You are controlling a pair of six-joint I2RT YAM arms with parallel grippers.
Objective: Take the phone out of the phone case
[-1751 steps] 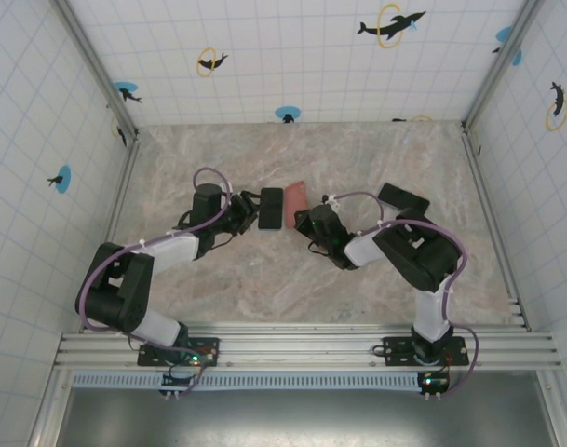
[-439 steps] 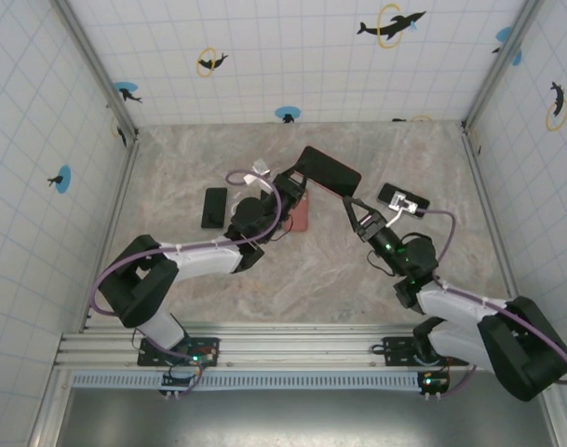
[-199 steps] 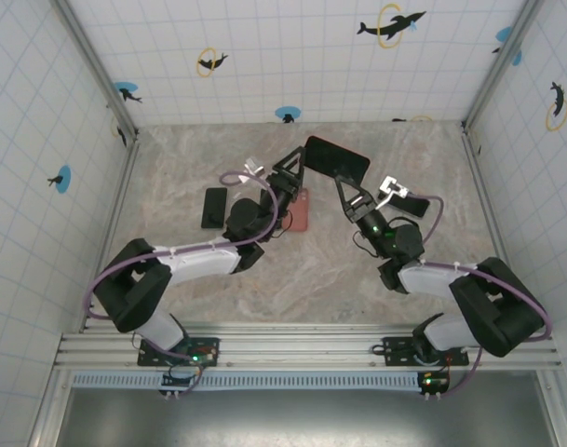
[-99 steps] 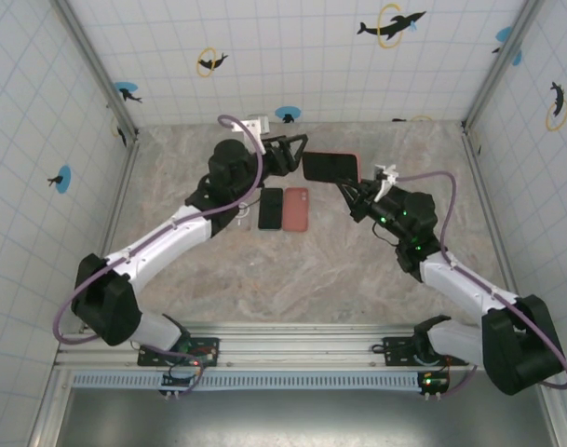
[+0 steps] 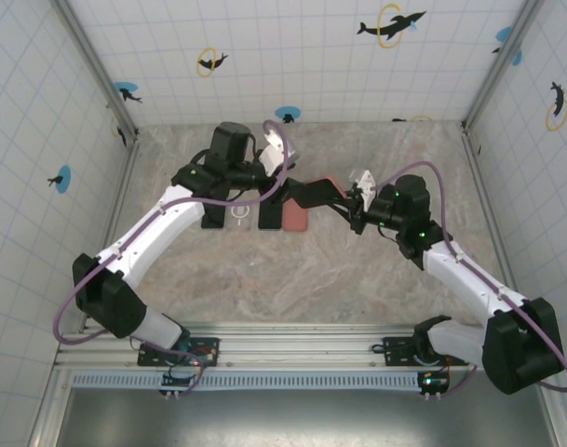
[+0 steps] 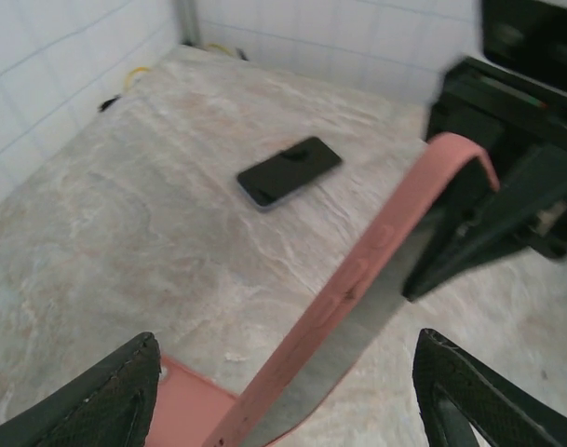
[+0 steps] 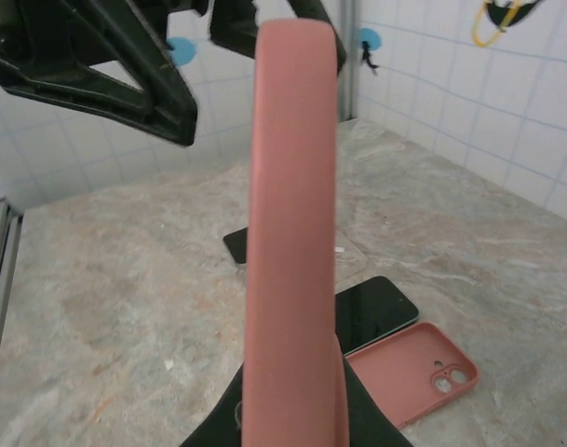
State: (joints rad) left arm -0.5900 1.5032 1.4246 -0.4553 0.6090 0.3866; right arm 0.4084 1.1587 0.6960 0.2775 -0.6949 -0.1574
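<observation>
Marble surface (image 5: 376, 270) lies below both arms. Right claw (image 5: 355, 207) pinches the pink-cased phone (image 7: 292, 233). Left claw (image 6: 297, 396) is spread around it.

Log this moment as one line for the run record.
right gripper shut on cased phone, held above table | left gripper open beside it | removal not yet done | empty pink case on table

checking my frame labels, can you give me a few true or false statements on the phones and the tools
1. The right tool grips a phone in a pink case. True.
2. The left tool is clamped on that phone. False: its fingers stand open on either side, not touching it.
3. An empty pink case lies on the table. True.
4. No bare phone lies on the table. False: a black phone lies beside the empty case.
</observation>
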